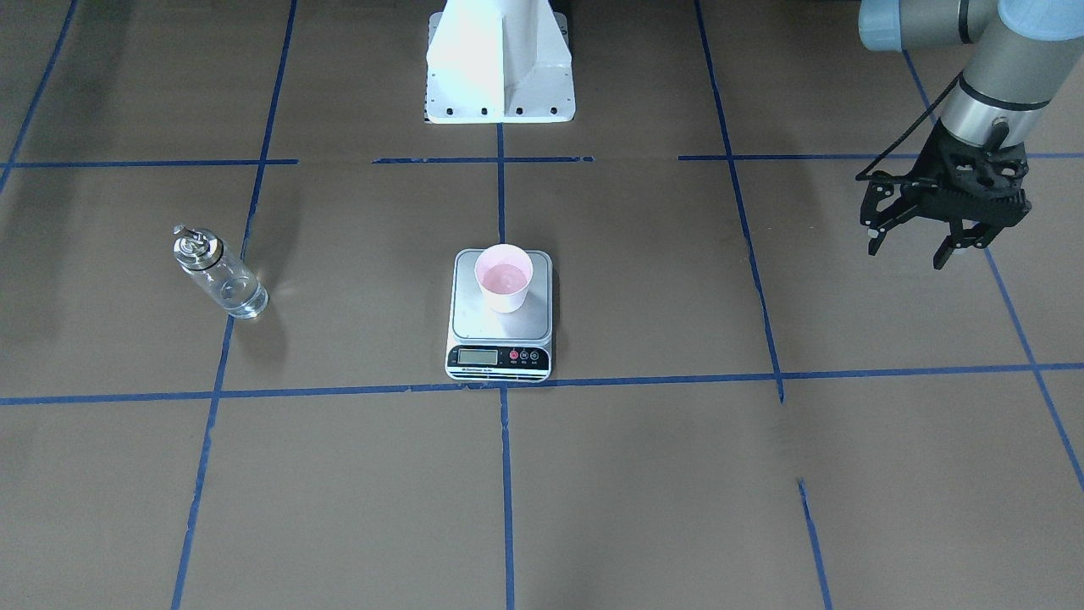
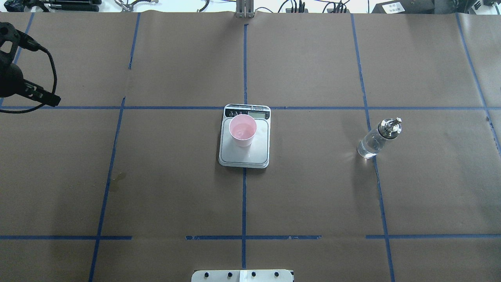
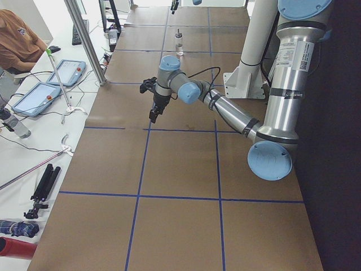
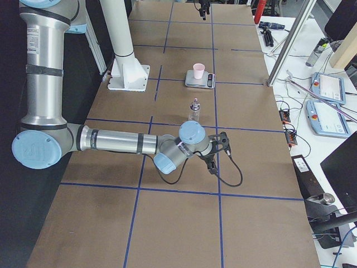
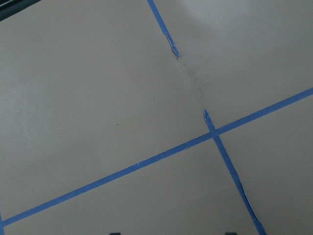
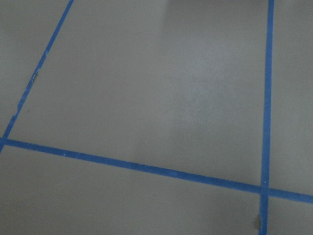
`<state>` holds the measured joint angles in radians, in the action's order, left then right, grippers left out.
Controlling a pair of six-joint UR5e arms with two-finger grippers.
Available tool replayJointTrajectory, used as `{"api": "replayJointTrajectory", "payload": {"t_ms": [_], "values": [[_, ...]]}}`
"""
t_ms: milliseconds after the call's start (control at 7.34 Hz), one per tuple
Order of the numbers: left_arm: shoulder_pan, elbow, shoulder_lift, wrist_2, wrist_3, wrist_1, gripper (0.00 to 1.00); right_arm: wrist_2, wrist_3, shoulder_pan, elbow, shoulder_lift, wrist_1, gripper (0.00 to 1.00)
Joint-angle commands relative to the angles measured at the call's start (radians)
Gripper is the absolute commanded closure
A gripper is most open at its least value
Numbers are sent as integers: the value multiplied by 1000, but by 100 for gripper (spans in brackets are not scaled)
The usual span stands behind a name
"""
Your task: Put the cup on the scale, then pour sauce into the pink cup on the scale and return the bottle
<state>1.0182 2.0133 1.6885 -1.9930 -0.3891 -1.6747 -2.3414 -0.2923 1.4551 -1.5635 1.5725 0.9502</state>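
The pale pink cup point(image 1: 504, 278) stands upright on the silver platform of the scale point(image 1: 500, 329) at the table's middle, also in the overhead view point(image 2: 242, 130). Its inside looks glossy. The clear glass bottle point(image 1: 218, 275) with a silver pourer cap stands alone on the table on my right side point(image 2: 375, 139), well apart from the scale. My left gripper point(image 1: 910, 252) hangs open and empty above the table far out on my left. My right gripper point(image 4: 213, 163) shows at the far top edge of the left view and in the exterior right view, above the table and nearer the camera than the bottle. It is open.
The white robot base point(image 1: 500, 59) stands behind the scale. Blue tape lines cross the brown table cover. Beyond the far table edge stand an aluminium post point(image 3: 84, 39) and operators' tablets point(image 3: 70, 70). A person point(image 3: 17, 39) sits there.
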Motion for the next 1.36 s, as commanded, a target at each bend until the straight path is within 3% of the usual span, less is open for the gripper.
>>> {"api": "replayJointTrajectory", "payload": {"t_ms": [0, 136, 409, 545, 681, 817, 953, 1090, 1226], "values": [[76, -57, 0, -125, 60, -2, 23, -7, 451, 65, -44, -115, 509, 0], [174, -120, 5, -226, 161, 0, 23, -3, 630, 64, -62, -129, 702, 0], [360, -279, 14, -424, 300, 7, 22, -1, 784, 97, -155, -85, 920, 0], [379, -294, 5, -444, 300, 21, 0, 2, 788, 108, -217, -19, 947, 0], [437, -373, 5, -448, 306, 51, 0, 1, 791, 97, -217, -25, 961, 0], [507, -452, 17, -437, 475, 58, 0, 2, 791, 96, -202, -26, 961, 0], [511, -468, 20, -393, 546, 59, 0, 8, 774, 94, -175, -29, 964, 0], [514, -415, 2, -367, 546, 59, 0, 8, 774, 99, -103, -70, 957, 0], [514, -388, -34, -353, 544, 62, 0, 1, 777, 102, -101, -66, 950, 0]]}}
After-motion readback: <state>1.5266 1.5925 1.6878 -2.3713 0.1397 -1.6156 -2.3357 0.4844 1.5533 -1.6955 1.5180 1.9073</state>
